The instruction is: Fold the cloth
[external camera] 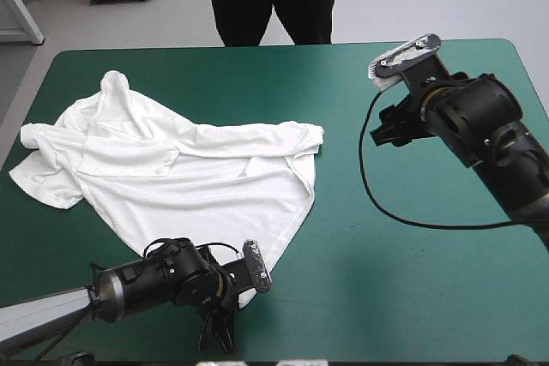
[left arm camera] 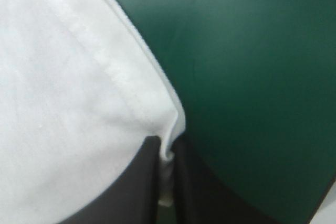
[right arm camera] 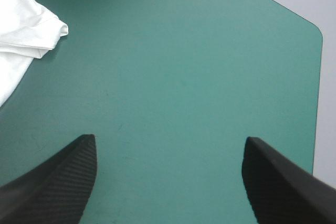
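T-shirt [external camera: 180,169] — white, thin knit, short-sleeved; spread loosely and creased over the left half of the table [external camera: 412,237], its lower corner reaching toward the near edge.
Hem [left arm camera: 100,61]: a stitched, turned band along the cloth's edge.
Cover: teal-green, smooth, with rounded corners.
Left gripper [left arm camera: 167,149] — black fingers [left arm camera: 131,192] all but closed, pinching the hem corner, the cloth running up between them.
Right gripper [right arm camera: 170,140]: plain black fingers, spread wide over bare cover on the table's right side, well apart from the T-shirt. The nearest fold lies ahead and off to one side.
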{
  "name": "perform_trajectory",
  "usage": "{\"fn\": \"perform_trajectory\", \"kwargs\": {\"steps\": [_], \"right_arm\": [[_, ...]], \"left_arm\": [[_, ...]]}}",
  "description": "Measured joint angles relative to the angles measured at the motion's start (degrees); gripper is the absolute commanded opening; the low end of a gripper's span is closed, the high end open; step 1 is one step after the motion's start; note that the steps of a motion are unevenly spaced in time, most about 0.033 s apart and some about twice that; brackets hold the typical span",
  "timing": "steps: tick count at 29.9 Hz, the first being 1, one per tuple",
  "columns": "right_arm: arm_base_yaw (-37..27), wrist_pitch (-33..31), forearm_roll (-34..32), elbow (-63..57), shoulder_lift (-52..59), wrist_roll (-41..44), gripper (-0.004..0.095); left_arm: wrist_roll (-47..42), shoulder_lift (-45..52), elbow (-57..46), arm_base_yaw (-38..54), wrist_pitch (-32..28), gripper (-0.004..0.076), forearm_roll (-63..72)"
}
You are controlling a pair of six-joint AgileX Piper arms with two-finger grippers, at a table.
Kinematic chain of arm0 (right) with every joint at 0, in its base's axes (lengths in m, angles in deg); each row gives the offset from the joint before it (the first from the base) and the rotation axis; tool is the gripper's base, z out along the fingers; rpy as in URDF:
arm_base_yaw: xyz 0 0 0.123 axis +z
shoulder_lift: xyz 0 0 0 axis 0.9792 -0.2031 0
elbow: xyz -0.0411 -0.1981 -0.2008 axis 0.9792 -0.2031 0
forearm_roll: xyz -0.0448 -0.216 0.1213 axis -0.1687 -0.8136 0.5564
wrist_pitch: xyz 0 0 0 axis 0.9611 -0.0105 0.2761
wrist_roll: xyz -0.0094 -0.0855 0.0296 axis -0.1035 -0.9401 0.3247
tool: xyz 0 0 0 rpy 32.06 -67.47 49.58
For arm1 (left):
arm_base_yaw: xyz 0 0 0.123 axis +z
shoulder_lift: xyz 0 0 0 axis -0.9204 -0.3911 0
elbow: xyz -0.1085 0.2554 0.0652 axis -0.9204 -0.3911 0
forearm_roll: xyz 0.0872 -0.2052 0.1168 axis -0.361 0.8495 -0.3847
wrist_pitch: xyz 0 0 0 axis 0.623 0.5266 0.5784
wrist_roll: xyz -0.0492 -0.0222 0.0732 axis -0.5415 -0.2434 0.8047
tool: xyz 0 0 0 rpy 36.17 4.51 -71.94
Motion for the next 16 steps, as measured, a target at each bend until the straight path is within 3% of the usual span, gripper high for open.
{"fn": "perform_trajectory", "kwargs": {"steps": [9, 16], "right_arm": [[0.00, 5.90, 6.03, 1.02, -12.49, -2.45, 0.0716], [-1.19, 9.40, 11.72, 8.84, -25.67, -4.83, 0.0716]], "left_arm": [[0.00, -0.11, 0.11, 0.17, 0.05, -0.0009, 0.64], [0.00, -0.11, 0.15, 0.43, 0.10, -0.0009, 1.51]]}}
